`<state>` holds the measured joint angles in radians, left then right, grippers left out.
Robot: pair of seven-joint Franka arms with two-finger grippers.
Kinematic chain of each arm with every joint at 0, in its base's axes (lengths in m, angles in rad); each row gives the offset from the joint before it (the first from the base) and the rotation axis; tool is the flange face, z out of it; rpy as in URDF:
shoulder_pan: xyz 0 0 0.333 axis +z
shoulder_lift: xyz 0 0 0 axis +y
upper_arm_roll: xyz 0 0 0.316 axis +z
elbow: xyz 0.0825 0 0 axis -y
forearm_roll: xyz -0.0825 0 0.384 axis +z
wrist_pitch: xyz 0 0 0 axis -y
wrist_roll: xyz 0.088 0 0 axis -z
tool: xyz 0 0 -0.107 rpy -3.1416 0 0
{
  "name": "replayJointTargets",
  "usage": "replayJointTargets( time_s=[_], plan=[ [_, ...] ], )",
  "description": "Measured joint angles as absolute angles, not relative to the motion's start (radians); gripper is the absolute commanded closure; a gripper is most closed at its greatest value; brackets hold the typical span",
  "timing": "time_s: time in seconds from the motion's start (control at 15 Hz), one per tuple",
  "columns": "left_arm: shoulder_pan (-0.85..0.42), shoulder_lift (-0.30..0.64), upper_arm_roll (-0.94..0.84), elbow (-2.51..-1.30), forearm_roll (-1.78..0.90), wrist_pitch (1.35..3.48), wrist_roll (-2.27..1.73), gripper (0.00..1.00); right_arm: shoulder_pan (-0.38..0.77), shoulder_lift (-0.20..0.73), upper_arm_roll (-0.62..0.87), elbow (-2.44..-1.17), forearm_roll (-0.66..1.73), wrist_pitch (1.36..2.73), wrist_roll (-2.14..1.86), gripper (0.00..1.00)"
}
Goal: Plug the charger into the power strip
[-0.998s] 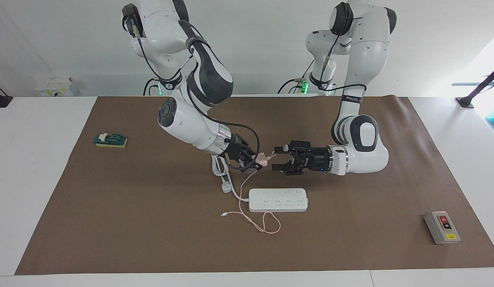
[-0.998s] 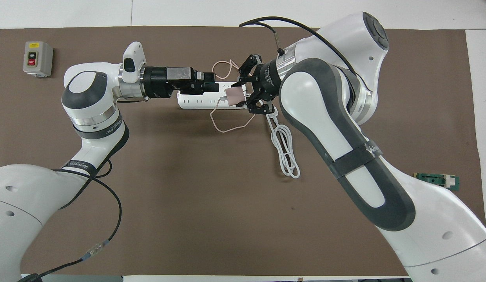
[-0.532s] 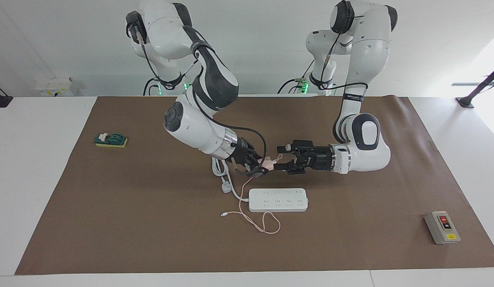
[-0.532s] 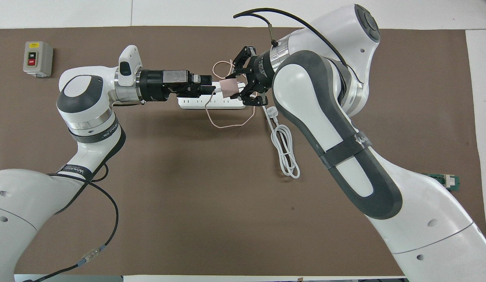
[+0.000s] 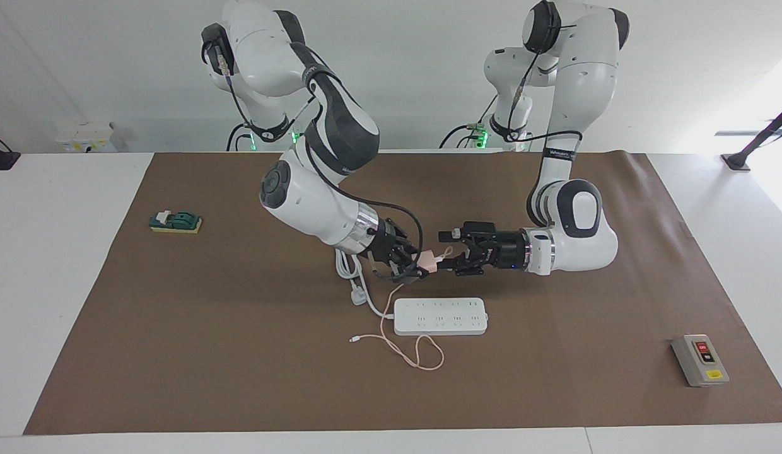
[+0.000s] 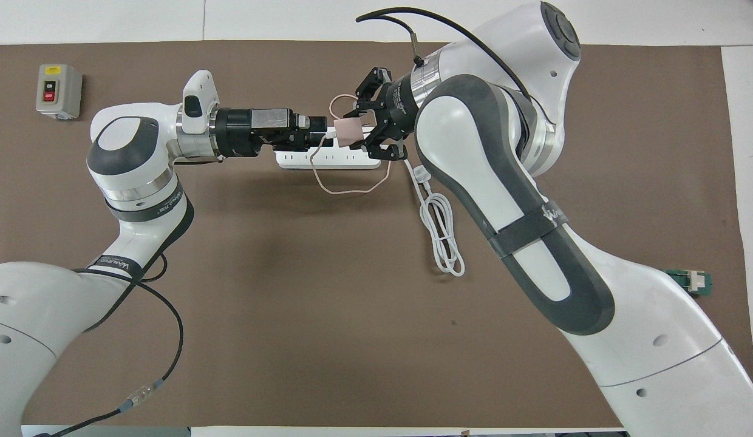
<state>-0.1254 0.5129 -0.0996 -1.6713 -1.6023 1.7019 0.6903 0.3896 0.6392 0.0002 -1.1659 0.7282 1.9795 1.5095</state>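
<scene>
Two claws | right claw [image 5: 422,267] grips charger [image 5: 427,259] | left claw [image 5: 446,255] apparently just beside, spread

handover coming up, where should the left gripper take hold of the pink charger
Judging by its pose, on the charger's white cable-plug end, coming in level from the left arm's end of the table. The right gripper is shut on its other end; the open left gripper already faces it.

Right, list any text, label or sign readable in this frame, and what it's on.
"ON" and "OFF": on the two buttons of the grey switch box, only just legible in the overhead view.
Yellow label on the same box: too small to read.
Black band on the left arm: white brand lettering, blurred.
Black band on the right arm: lettering likewise unreadable.
Power strip and charger: no visible text.
</scene>
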Motion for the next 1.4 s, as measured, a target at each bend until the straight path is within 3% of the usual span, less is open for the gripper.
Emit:
replayJointTargets(
  time_s=[0.93, 1.4],
  plan=[
    [-0.125, 0.513, -0.101, -1.687, -1.634, 1.751, 0.704, 0.00, 0.407, 0.651, 0.002, -1.133, 0.728, 1.980, 1.532, 1.00],
    [-0.126, 0.451, -0.105, -1.791, -1.710, 1.794, 0.754, 0.00, 0.407, 0.652, 0.002, -1.131, 0.728, 1.980, 1.532, 1.00]
  ],
)
